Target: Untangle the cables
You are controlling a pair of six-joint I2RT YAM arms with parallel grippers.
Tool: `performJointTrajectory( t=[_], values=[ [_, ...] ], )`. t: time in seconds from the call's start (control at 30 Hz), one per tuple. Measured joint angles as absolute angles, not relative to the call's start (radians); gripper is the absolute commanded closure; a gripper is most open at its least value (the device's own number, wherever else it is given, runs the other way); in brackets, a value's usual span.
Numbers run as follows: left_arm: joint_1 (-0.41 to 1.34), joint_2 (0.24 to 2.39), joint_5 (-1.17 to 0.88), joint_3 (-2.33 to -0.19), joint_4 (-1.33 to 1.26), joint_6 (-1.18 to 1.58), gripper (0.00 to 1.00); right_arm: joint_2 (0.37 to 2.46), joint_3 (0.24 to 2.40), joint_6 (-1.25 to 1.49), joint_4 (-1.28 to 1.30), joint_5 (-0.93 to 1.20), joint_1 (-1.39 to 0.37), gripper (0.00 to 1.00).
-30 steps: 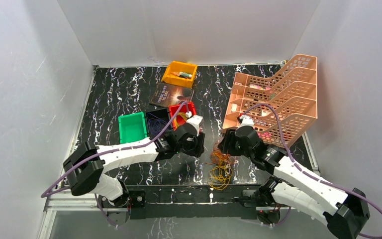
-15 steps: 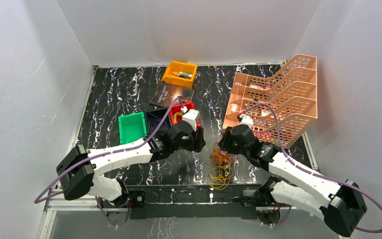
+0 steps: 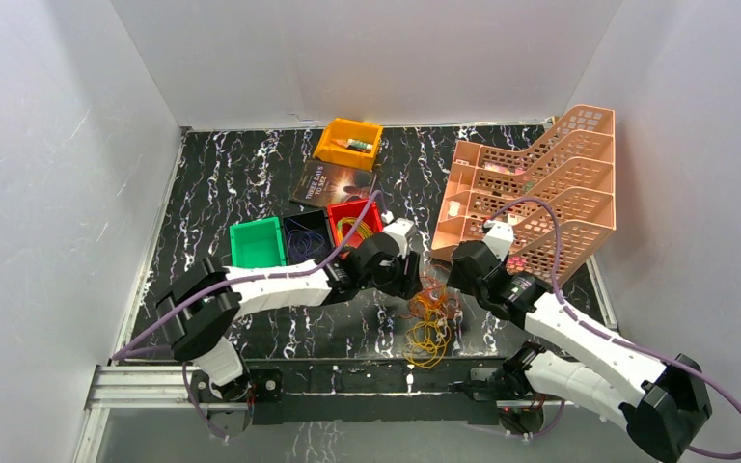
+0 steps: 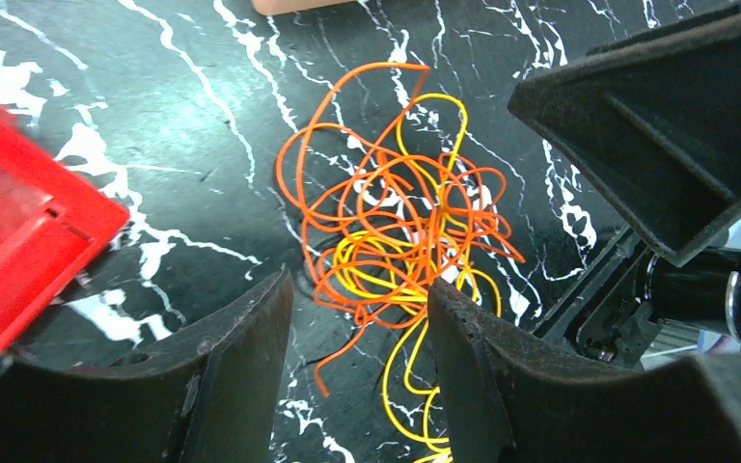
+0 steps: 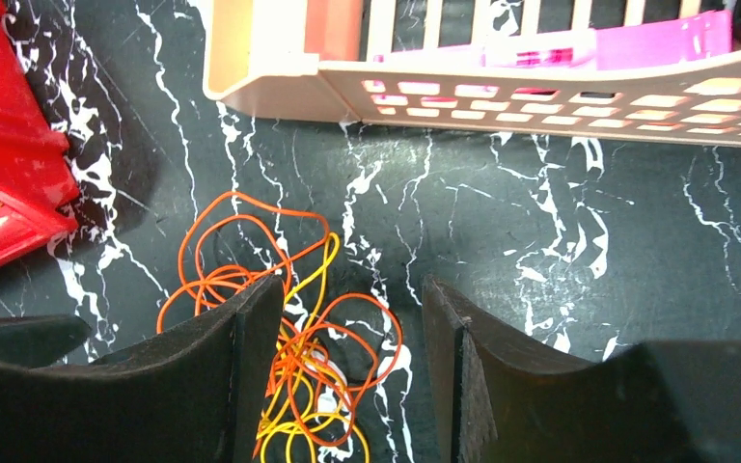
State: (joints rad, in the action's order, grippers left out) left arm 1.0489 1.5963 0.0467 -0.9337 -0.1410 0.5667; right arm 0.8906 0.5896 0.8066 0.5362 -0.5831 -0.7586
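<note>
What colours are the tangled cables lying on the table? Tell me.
Orange and yellow: the cables are a mix of both, clearest in the left wrist view.

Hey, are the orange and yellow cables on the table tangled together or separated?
Tangled. In the left wrist view the cables form one clump on the table, orange and yellow loops crossing through one another.

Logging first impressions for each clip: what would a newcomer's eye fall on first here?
A tangle of orange and yellow cables lies on the black marbled table near its front edge, midway between the two arms. The left hand and the right hand hang over it from either side, jaws open, gripping nothing. Behind on the right stands a large peach tiered tray rack.
</note>
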Motion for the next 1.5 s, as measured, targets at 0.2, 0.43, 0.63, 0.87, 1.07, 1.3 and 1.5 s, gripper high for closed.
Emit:
performJointTrajectory(
  t=[0.2,0.43,0.63,0.87,1.07,1.3,1.5],
  values=[
    [1.054,1.661,-0.018,-0.966,-0.195,0.573,0.46,0.846,0.577,0.804,0.533,-0.584,-0.741,0.36],
    [1.056,1.709,-0.065,-1.003,-0.236,0.582,0.51,0.813,0.537,0.809,0.522,-0.538,-0.739,0.36],
    [1.056,1.751,-0.08,-1.01,-0.238,0.596,0.63,0.798,0.519,0.81,0.521,-0.509,-0.739,0.36],
    [1.056,1.775,-0.094,-1.019,-0.239,0.604,0.66,0.786,0.517,0.81,0.518,-0.501,-0.739,0.35],
    [1.056,1.781,-0.103,-1.025,-0.239,0.605,0.53,0.785,0.513,0.809,0.507,-0.493,-0.739,0.35],
    [1.056,1.755,-0.086,-1.025,-0.204,0.606,0.49,0.785,0.51,0.808,0.482,-0.481,-0.739,0.35],
    [1.056,1.692,-0.077,-1.024,-0.178,0.621,0.5,0.798,0.509,0.805,0.463,-0.466,-0.739,0.35]
  ],
)
